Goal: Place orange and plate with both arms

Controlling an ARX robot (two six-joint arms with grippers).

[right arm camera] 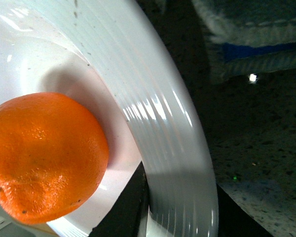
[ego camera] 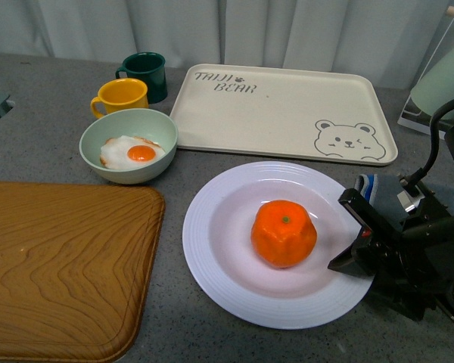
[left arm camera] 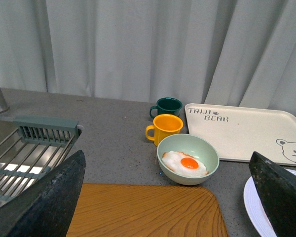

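The orange [ego camera: 284,233] rests in the plate [ego camera: 212,246] on the counter [ego camera: 174,175]. Plate grasping is judged in hand: the rim is straddled by the right gripper [ego camera: 350,234], and clamping cannot be confirmed. The left gripper [left arm camera: 166,159] is spread wide. A firm rim hold is required before lifting.

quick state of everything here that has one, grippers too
orange: whole, sitting in the plate
plate: lying flat, holding the orange
right gripper: closing on the plate's right rim
left gripper: open, empty
green bowl: upright, holds a fried egg
yellow mug: upright
dark green mug: upright
bear tray: flat, nothing on it
wooden tray: flat, nothing on the visible part
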